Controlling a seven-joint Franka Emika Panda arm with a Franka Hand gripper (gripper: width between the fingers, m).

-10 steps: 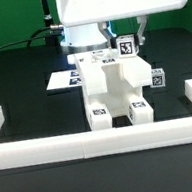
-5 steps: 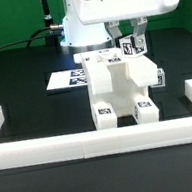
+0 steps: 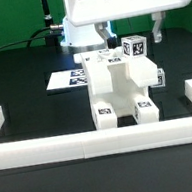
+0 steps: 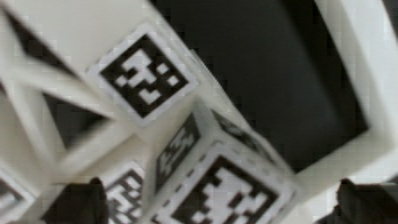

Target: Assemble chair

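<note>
The partly built white chair (image 3: 121,88) stands in the middle of the black table, with marker tags on its front feet and on its side. A tagged white piece (image 3: 132,47) sits at its top, toward the exterior view's right. My gripper (image 3: 133,32) hangs over that piece, open, one finger on each side with a gap to both. In the wrist view, tagged white chair parts (image 4: 222,175) fill the picture. The two dark fingertips (image 4: 80,203) stand wide apart on either side of my gripper (image 4: 222,203), touching nothing.
The marker board (image 3: 65,79) lies flat behind the chair on the exterior view's left. A long low white border rail (image 3: 92,141) runs along the front, with raised ends at both sides. A black cable trails at the back left.
The jaws were closed on the tagged top piece and have spread wide, letting it go. The piece stays on the chair. The hand has shifted slightly to the exterior view's right.
</note>
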